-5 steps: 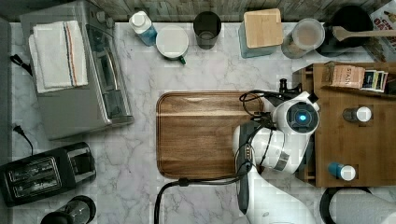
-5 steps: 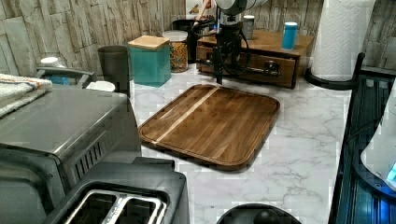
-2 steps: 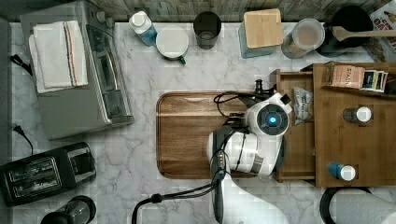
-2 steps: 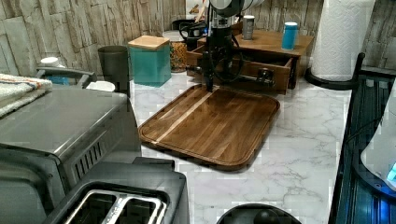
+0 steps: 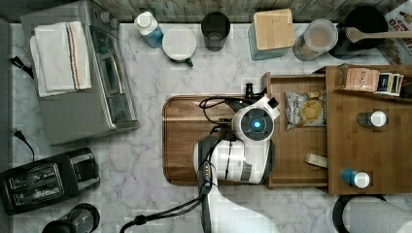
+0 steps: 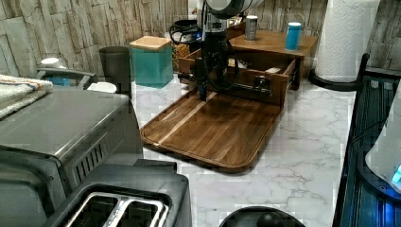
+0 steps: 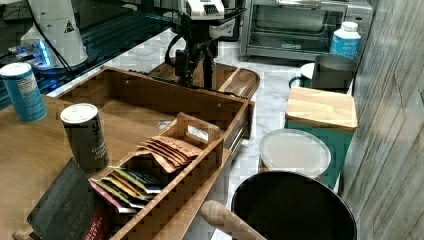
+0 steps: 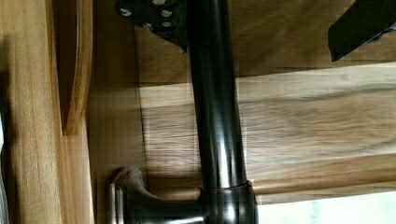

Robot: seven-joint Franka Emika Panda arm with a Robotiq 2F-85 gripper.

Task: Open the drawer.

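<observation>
The wooden drawer (image 5: 296, 145) stands pulled well out of its cabinet (image 5: 384, 150), with a chip bag (image 5: 306, 109) and a small packet lying inside. Its black bar handle (image 6: 241, 86) runs across the front. My gripper (image 6: 203, 90) hangs straight down at that handle, over the edge of the cutting board (image 5: 189, 141). In the wrist view the handle (image 8: 215, 116) passes between my fingers. One finger (image 8: 154, 16) touches the bar and the other (image 8: 359, 25) stands well apart from it, so the gripper (image 8: 257, 23) is open around the bar. The gripper (image 7: 195, 75) is just beyond the drawer's front wall (image 7: 165, 95).
The dark cutting board (image 6: 217, 127) lies right under the drawer front. Two tins and a tea box sit on the cabinet top. A toaster oven (image 5: 82, 87), a toaster (image 5: 46, 179), a teal canister (image 5: 272, 31) and a paper towel roll (image 6: 345, 38) ring the counter.
The drawer has slid out of the cabinet toward the top view's left, its contents now showing. My gripper moved with the handle out over the cutting board.
</observation>
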